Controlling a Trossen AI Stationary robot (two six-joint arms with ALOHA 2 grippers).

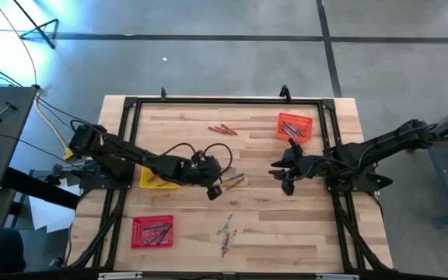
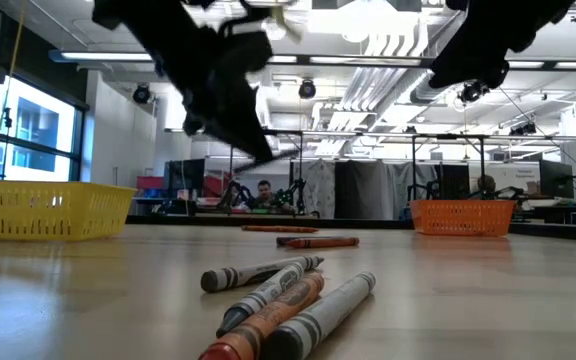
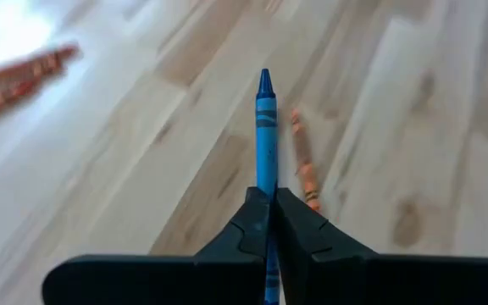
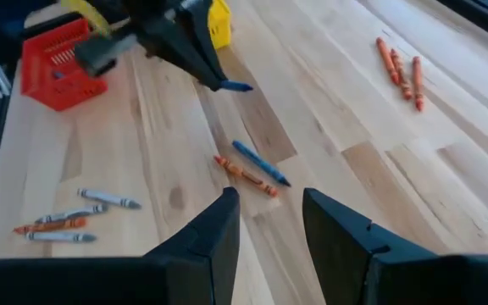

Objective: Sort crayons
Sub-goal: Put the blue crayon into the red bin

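Note:
My left gripper (image 1: 214, 190) is shut on a blue crayon (image 3: 266, 127) above the middle of the table, just right of the yellow tray (image 1: 155, 180). It also shows in the right wrist view (image 4: 195, 59). Under it lie a second blue crayon (image 4: 261, 163) and an orange crayon (image 4: 244, 175). Several grey crayons and one orange crayon (image 4: 70, 219) lie flat near the front edge. Three red-orange crayons (image 1: 222, 130) lie at the far middle. My right gripper (image 4: 269, 224) is open and empty, hovering right of centre (image 1: 284, 176). My left gripper pinches the blue crayon's body (image 3: 266, 185) between its two fingers. The crayon lies across the fingertips, and its pointed tip (image 3: 265, 80) sticks out well to one side. The crayon is lifted clear of the table (image 4: 237, 85).
A red tray (image 1: 152, 231) holding crayons stands at the front left. An orange tray (image 1: 295, 126) holding crayons stands at the far right. A black frame (image 1: 224, 101) runs around the table. Bare wood lies between the crayon groups.

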